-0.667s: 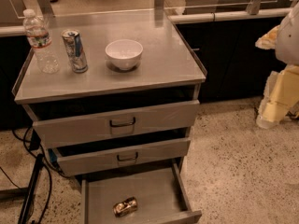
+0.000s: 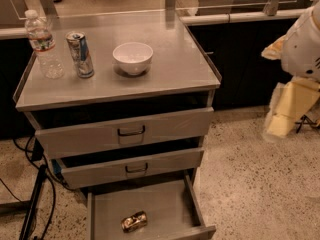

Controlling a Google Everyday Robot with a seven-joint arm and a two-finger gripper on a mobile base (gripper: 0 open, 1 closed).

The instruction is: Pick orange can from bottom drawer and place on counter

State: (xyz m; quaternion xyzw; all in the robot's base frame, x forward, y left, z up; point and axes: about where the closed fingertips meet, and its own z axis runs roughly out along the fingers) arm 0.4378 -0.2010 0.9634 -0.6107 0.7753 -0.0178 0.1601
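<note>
The orange can [image 2: 134, 221] lies on its side on the floor of the open bottom drawer [image 2: 172, 204], near the drawer's front. The counter [image 2: 170, 64] is the steel top of the grey cabinet. My gripper [image 2: 289, 109] hangs off the white arm [image 2: 306, 44] at the right edge of the view. It is out over the floor, well right of the cabinet, far above the can, and holds nothing that I can see.
On the counter stand a water bottle [image 2: 43, 45], a tall blue-and-silver can [image 2: 81, 54] and a white bowl [image 2: 133, 57]. The two upper drawers [image 2: 131, 131] are pulled partly out above the bottom drawer. Cables [image 2: 35, 194] run down the cabinet's left side.
</note>
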